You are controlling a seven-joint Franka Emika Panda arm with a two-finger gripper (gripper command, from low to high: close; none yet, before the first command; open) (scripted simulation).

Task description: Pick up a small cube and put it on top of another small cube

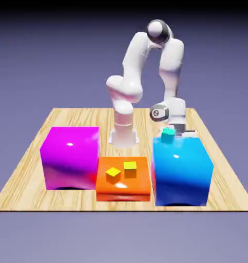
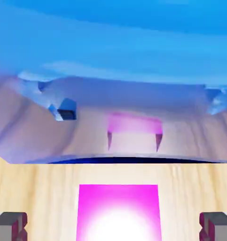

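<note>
In the hand view a small glossy magenta cube (image 2: 117, 212) lies on the wooden table between my fingertips (image 2: 9, 226), with a clear gap on each side. My gripper (image 2: 113, 227) is open around it. In the exterior view the gripper (image 1: 178, 129) hangs low behind the large blue block (image 1: 181, 172), which hides the magenta cube there. A small teal cube (image 1: 168, 135) sits on the blue block's far top edge, just in front of my hand. Two small yellow cubes (image 1: 113, 174) (image 1: 130, 167) rest on the low orange block (image 1: 123, 187).
A large magenta block (image 1: 70, 156) stands at the exterior view's left, next to the orange block. The blue block's glossy side (image 2: 115, 52) fills the upper hand view close ahead and mirrors the magenta cube. The wooden table's edge (image 1: 120, 208) runs just in front of the blocks.
</note>
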